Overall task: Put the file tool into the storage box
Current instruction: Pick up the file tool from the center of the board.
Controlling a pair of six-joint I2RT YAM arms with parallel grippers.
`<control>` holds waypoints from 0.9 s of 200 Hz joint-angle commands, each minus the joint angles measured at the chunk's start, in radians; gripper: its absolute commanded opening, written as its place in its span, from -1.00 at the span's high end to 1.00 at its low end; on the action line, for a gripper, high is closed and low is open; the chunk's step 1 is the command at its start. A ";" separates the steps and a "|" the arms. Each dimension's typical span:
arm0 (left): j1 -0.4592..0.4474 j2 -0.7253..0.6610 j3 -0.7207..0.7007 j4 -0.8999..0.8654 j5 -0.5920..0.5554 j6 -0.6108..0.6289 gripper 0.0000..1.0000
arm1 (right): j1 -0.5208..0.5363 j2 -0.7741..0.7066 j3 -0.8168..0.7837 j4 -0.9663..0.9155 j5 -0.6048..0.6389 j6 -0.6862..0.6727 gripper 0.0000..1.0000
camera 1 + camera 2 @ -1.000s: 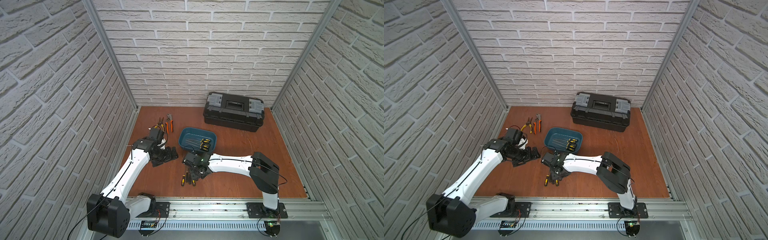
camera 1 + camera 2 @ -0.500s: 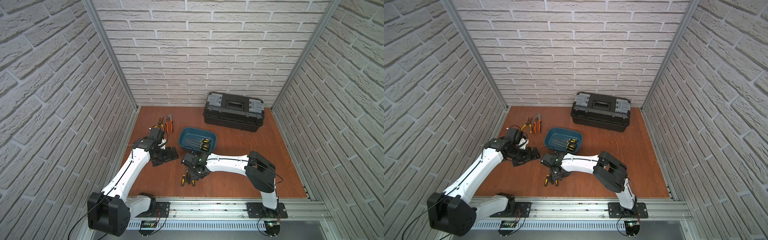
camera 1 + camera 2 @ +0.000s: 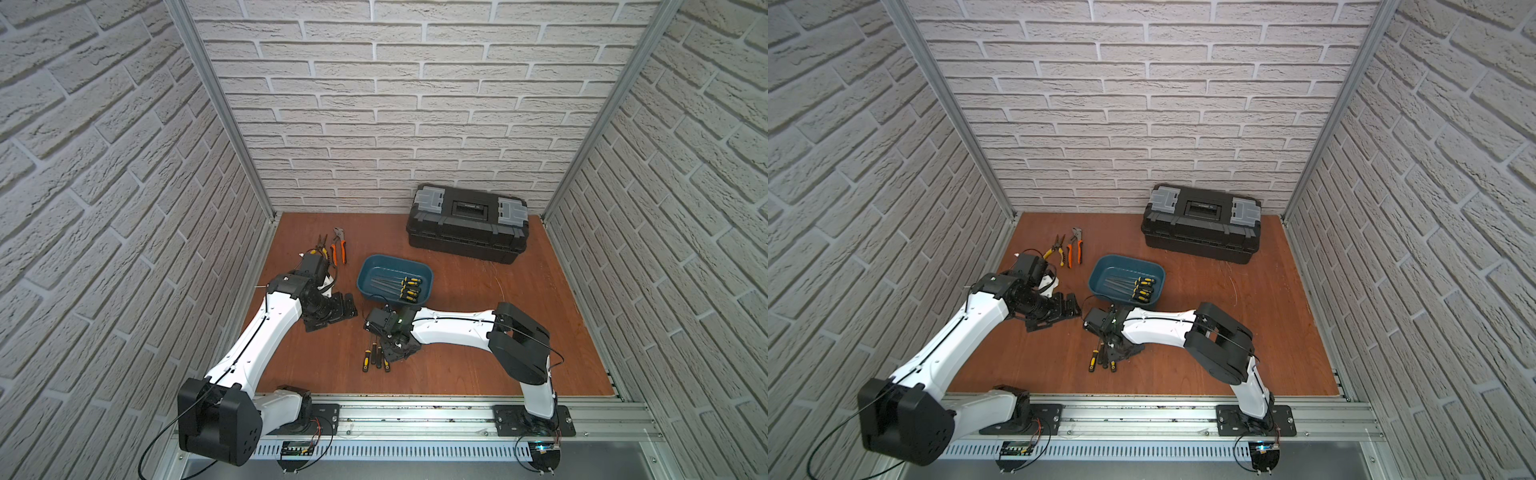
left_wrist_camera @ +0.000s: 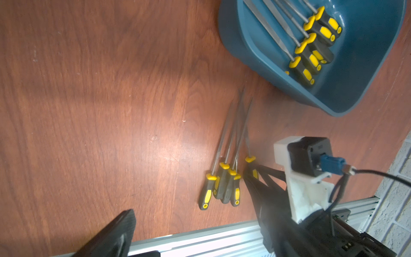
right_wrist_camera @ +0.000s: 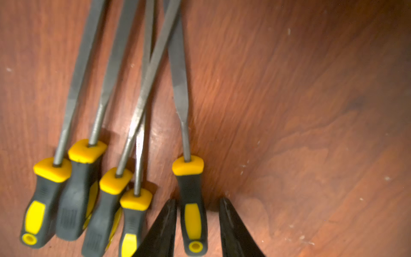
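The storage box [image 3: 376, 268] is a teal-blue tub in mid-table, also in the left wrist view [image 4: 367, 55]; several yellow-and-black files [image 3: 409, 286] lie in it. More files [image 3: 376, 357] lie loose in front of it. My right gripper [image 5: 197, 199] is down at the table, open. Its fingers stand on either side of the handle of the rightmost file tool [image 5: 191, 213], with a gap on one side. It appears in both top views [image 3: 395, 347] [image 3: 1117, 351]. My left gripper [image 3: 336, 309] hangs open and empty, left of the box.
A large black toolbox [image 3: 467, 222] with grey latches stands at the back right. Orange-handled pliers [image 3: 338, 251] and a second pair [image 3: 322, 245] lie at the back left. The metal rail [image 3: 415, 409] runs along the front edge, close in front of the loose files.
The right arm's elbow has shifted slightly left while its gripper stays low over the loose files. The left arm has hardly moved.
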State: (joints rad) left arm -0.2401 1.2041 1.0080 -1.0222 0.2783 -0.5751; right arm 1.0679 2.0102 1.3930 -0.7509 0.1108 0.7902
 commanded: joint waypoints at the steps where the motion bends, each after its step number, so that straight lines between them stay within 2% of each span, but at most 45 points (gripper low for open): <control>1: 0.007 0.000 0.033 -0.016 0.003 0.021 -0.97 | -0.003 0.037 0.004 0.015 -0.004 -0.015 0.31; 73: 0.007 -0.002 0.063 -0.018 -0.003 0.017 -0.97 | -0.003 -0.015 -0.039 -0.047 0.050 -0.056 0.64; 180: 0.008 -0.020 0.070 -0.013 -0.005 0.013 -0.97 | 0.003 -0.224 -0.183 -0.100 0.083 -0.170 0.79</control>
State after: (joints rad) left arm -0.2367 1.2034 1.0576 -1.0283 0.2771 -0.5709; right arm 1.0668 1.8633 1.2285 -0.8196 0.1650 0.6731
